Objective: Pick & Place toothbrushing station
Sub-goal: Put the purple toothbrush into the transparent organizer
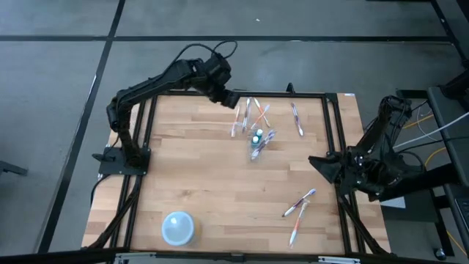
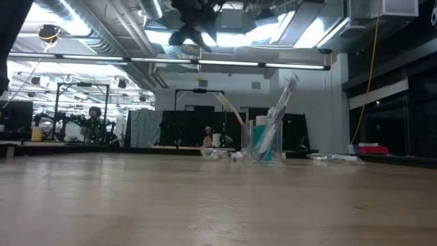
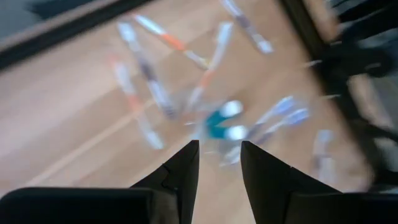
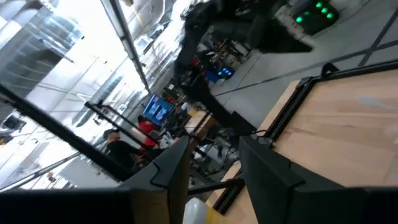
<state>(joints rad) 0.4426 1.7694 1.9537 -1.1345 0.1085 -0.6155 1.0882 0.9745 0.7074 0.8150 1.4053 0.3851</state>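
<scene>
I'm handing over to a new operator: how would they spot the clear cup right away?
Start at the wooden table and look to its middle, toward the far edge. The clear plastic cup stands there upright, with a teal tube and toothbrushes inside; every other toothbrush nearby lies flat.

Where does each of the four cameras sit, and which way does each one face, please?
High view: above the table, looking straight down; both arms show, left gripper near the far edge, right gripper at the right edge.
Low view: at table height, looking level at the cup and the room behind.
Left wrist view: past its open fingers, down at the teal tube and loose toothbrushes.
Right wrist view: past its open fingers, over the table edge into the room.
Shared: high, low and left wrist views all show the cup.
</scene>
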